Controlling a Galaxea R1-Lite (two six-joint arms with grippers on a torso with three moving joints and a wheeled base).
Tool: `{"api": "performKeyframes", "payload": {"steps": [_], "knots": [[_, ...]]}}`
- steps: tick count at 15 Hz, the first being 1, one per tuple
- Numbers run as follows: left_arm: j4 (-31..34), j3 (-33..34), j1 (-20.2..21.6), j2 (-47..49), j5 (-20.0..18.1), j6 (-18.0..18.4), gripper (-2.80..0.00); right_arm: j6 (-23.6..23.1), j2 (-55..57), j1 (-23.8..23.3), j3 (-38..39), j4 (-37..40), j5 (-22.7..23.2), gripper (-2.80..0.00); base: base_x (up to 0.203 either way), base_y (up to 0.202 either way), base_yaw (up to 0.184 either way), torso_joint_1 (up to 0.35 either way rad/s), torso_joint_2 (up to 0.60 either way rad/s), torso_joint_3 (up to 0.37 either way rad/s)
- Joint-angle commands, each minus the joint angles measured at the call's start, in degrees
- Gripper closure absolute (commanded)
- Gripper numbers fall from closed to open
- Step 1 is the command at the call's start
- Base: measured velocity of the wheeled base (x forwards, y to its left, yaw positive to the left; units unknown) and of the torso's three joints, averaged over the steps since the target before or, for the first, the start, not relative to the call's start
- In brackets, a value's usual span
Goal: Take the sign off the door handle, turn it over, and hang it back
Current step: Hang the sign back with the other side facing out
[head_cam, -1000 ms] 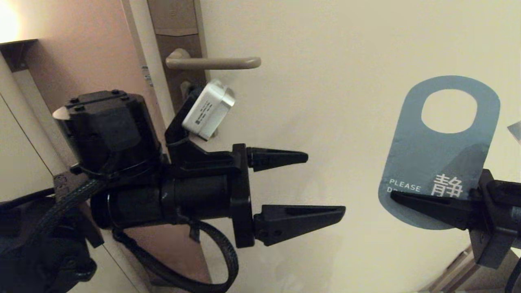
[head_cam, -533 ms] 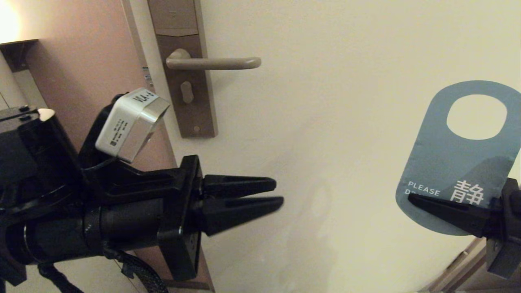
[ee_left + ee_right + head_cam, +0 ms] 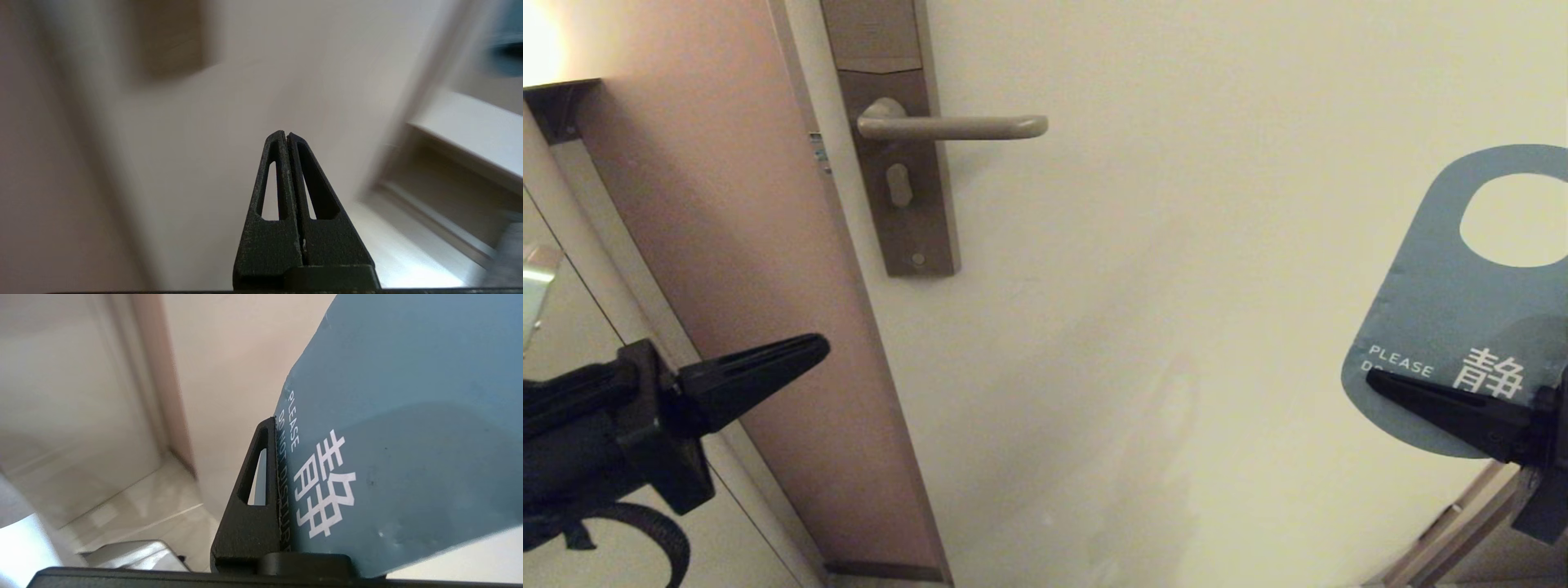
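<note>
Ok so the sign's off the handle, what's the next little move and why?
Probably carry the sign left toward the door handle, oval hole leading. The right claw pinches its lower end, far right of the bare lever, teal side facing the head camera. I can't tell whether the flip is done. The left claw is shut, low left.

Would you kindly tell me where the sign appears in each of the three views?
Head view: sign at far right, pinched by the right claw.
Left wrist view: a blurred teal patch in one corner, possibly it.
Right wrist view: sign close up, teal face.
Shared landmark: cream door.
</note>
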Motion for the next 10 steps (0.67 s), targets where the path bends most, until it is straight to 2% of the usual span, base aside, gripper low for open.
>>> {"api": "performKeyframes", "payload": {"steps": [1, 4, 5, 7, 10], "knots": [[-0.2, 5.5, 5.2, -7.5, 2.3, 0.0, 0.00, -0.1, -0.3, 0.0, 0.0, -0.2, -1.3, 0.00, 0.000, 0.000, 0.000, 0.000, 0.00, 0.000], [-0.1, 13.3, 10.3, -12.4, 11.5, 0.1, 0.00, -0.2, -0.4, 0.0, 0.0, -0.2, -2.4, 0.00, 0.000, 0.000, 0.000, 0.000, 0.00, 0.000], [0.0, 15.2, 11.4, -14.3, 13.3, 0.1, 0.00, -0.2, -0.6, 0.0, -0.1, -0.2, -2.8, 0.00, 0.000, 0.000, 0.000, 0.000, 0.00, 0.000], [1.6, 18.0, 12.9, -18.2, 14.6, 0.2, 0.00, -0.2, -1.0, 0.0, -0.3, -0.2, -4.9, 0.00, 0.000, 0.000, 0.000, 0.000, 0.00, 0.000], [10.7, 19.4, 14.1, -26.3, 17.3, 0.5, 0.00, -0.3, -1.8, 0.1, -0.2, -0.2, -6.4, 0.00, 0.000, 0.000, 0.000, 0.000, 0.00, 0.000]]}}
